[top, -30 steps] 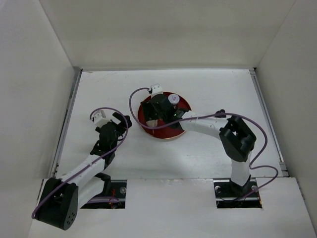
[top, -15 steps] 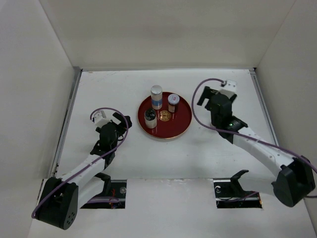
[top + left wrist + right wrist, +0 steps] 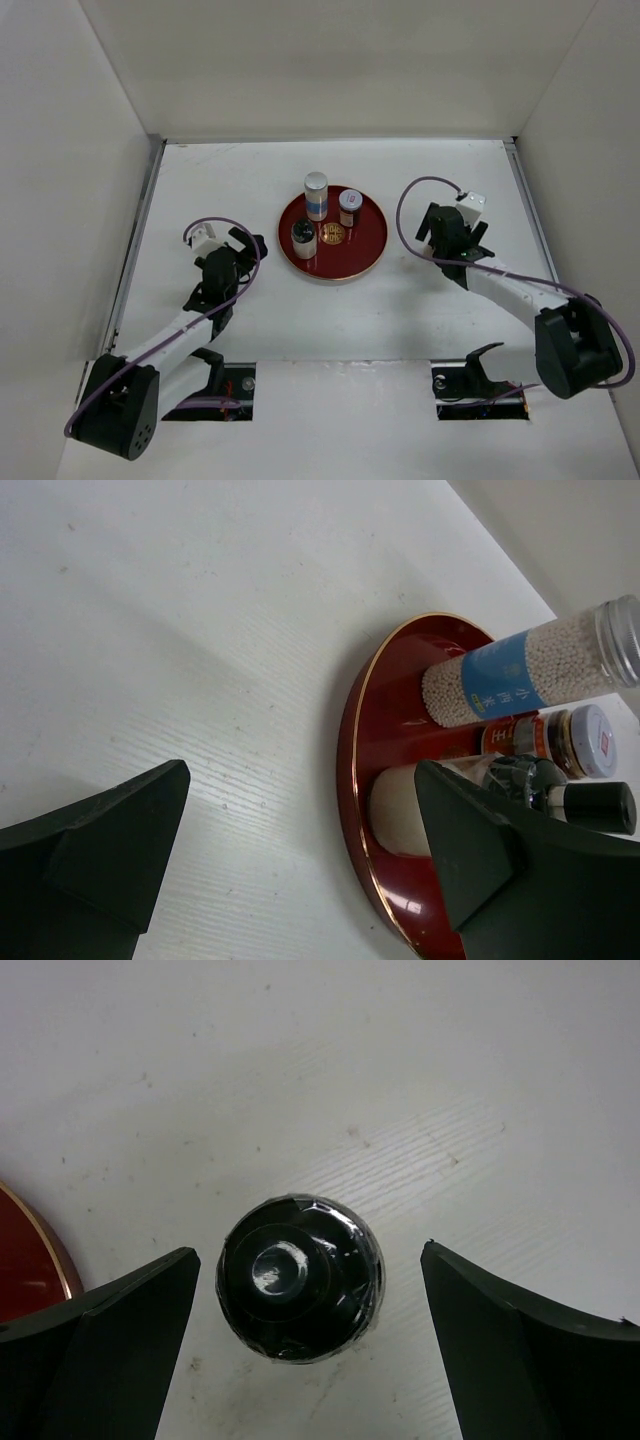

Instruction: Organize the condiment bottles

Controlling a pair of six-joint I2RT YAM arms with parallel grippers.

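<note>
A red round tray (image 3: 362,250) holds three condiment bottles: a taller white bottle with a blue band (image 3: 316,195), a short pale-lidded jar (image 3: 349,207) and a tan dark-capped bottle (image 3: 303,238). The left wrist view shows them too: the white bottle (image 3: 500,672), the jar (image 3: 585,742) and the tan bottle (image 3: 405,810). The second dark-capped bottle (image 3: 300,1290) stands on the table right of the tray, hidden under the arm in the top view. My right gripper (image 3: 447,240) (image 3: 310,1252) is open above it, fingers clear on both sides. My left gripper (image 3: 246,248) (image 3: 300,780) is open and empty, left of the tray.
White walls close in the table (image 3: 400,310) at the left, back and right. A gold round mark (image 3: 332,234) shows in the tray's middle. The tray's edge (image 3: 25,1260) shows at the left of the right wrist view.
My right arm has left the tray, swung out to the right, and now sits over the dark-capped bottle on the table. The left arm has not moved.
</note>
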